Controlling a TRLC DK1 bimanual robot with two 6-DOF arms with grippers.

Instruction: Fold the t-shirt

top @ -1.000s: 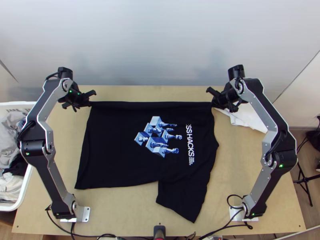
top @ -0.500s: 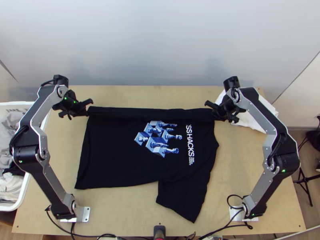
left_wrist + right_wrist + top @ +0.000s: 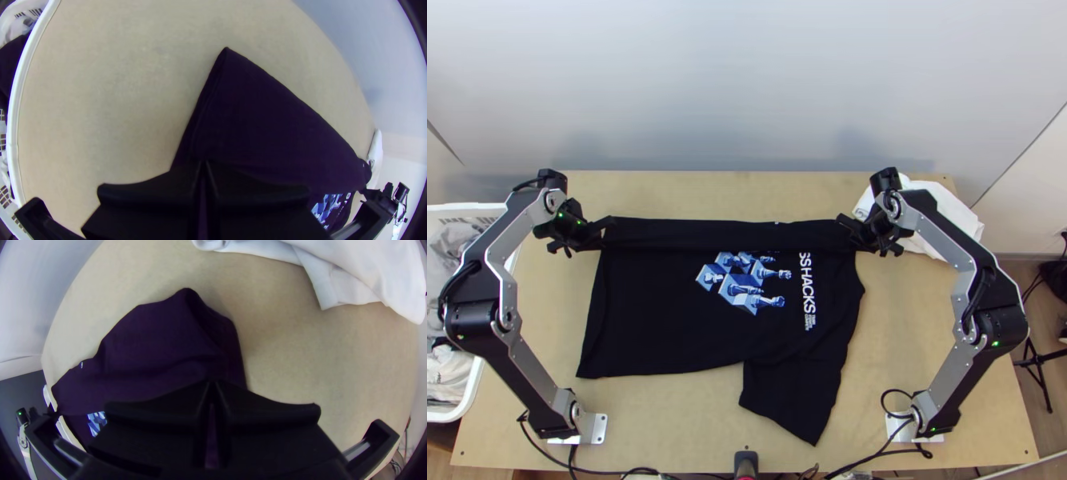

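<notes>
Black t-shirt (image 3: 651,320): my left gripper (image 3: 203,164) and right gripper (image 3: 212,384) look clamped on its folded band, either side of the print (image 3: 745,286); uneven lowering could skew the fold.

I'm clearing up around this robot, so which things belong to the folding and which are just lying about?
For the folding:
- black t-shirt
- left gripper, shut on the shirt
- right gripper, likewise

Lying about:
- white cloth
- white basket
- clothes inside it
</notes>
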